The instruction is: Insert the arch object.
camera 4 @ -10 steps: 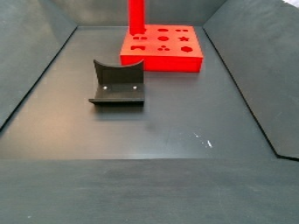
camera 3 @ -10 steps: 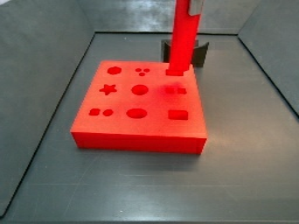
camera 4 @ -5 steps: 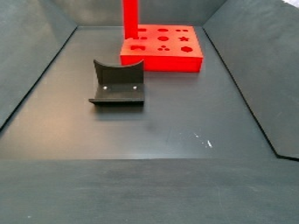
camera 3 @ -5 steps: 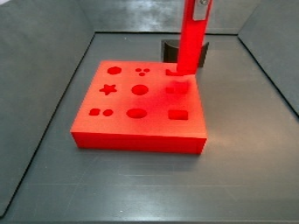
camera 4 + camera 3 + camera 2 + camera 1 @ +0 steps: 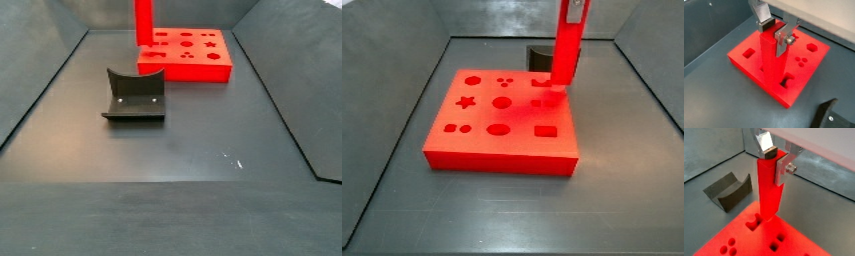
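My gripper (image 5: 774, 159) is shut on the top of a tall red pole (image 5: 767, 188), silver fingers on two opposite faces; both wrist views show it (image 5: 773, 31). The pole (image 5: 567, 45) hangs upright, its lower end just over the red board (image 5: 496, 145) by an arch-shaped hole (image 5: 754, 221). The pole also shows in a side view (image 5: 142, 22) at the board's corner. A small dark notched block, the arch object, does not show apart from the fixture.
The dark fixture (image 5: 134, 95), an upright plate with a curved top edge on a base plate, stands on the floor apart from the board (image 5: 201, 68); it also shows in other views (image 5: 727, 192) (image 5: 540, 55). Grey walls enclose the floor.
The pole and gripper have shifted sideways along the board's far edge, to the right in one side view and to the left in the other. The board and fixture have not moved.
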